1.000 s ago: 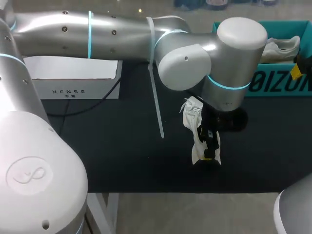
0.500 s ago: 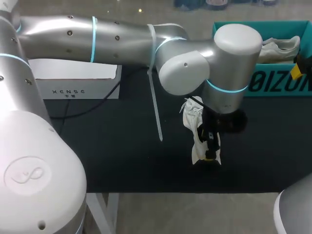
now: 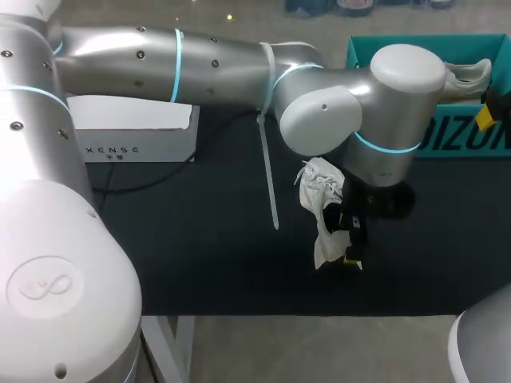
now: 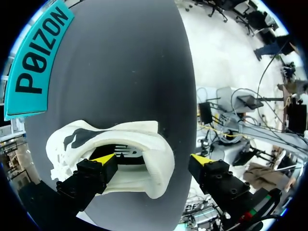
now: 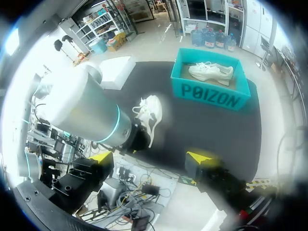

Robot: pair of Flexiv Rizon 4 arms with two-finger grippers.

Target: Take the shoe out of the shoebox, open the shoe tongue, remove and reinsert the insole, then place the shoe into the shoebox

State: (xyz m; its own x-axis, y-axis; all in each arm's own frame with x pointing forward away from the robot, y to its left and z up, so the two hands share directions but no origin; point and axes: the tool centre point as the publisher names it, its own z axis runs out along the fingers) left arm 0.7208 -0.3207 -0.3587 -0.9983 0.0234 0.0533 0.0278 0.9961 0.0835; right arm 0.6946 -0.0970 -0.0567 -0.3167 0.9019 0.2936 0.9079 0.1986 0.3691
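Now at the tongue/insole step: my left gripper [image 4: 152,159] is spread open, one finger inside the shoe [image 4: 120,132]; next I likely pinch the insole [image 4: 130,153].

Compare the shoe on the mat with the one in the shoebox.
Place: the mat shoe lies on the black mat; the boxed shoe lies inside the teal shoebox. Contact: the left gripper has one finger inside the mat shoe; nothing touches the boxed shoe. Both are white.

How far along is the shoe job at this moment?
Done: one shoe sits on the table, outside the shoebox. In hand: left gripper, open, has one finger inside the shoe's opening. Left: insole out and back, shoe returned to the shoebox. Right gripper hangs open.
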